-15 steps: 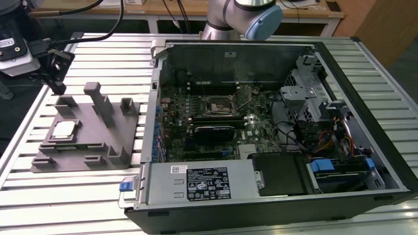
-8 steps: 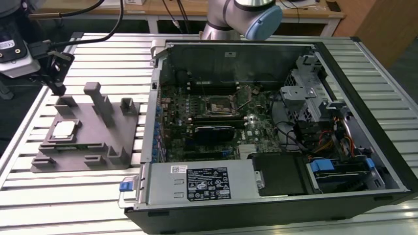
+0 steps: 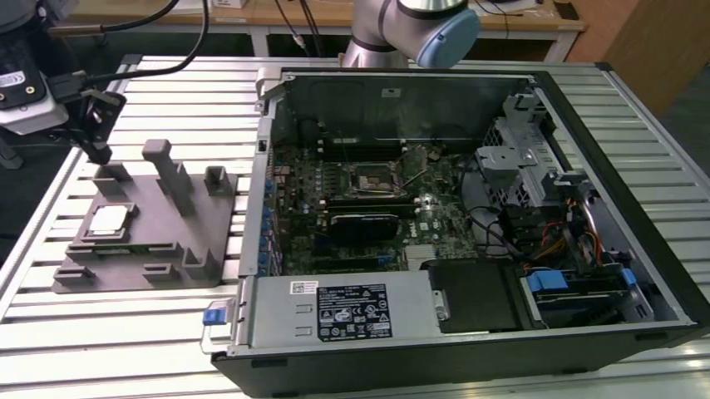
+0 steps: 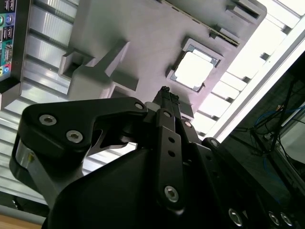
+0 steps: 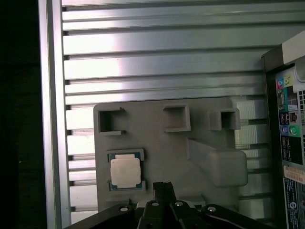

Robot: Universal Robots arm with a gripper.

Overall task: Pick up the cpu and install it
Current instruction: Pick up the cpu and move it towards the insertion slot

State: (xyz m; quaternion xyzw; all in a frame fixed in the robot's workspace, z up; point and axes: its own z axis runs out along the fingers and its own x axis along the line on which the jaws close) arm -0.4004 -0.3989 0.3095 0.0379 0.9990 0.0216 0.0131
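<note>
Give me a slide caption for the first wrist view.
Claw poised near the cpu, lying in a recess of the grey fixture on the slatted table.

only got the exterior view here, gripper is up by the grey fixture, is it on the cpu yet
observer: no. in the first wrist view the gripper shows against bare grey fixture, beside the cpu and apart from it.
operator: fingers open or shut
observer: shut. in both wrist views the tips meet with nothing between them.
operator: is the cpu lying flat
observer: yes, flat in a square recess of the fixture, with a green edge showing around its silver top.
</note>
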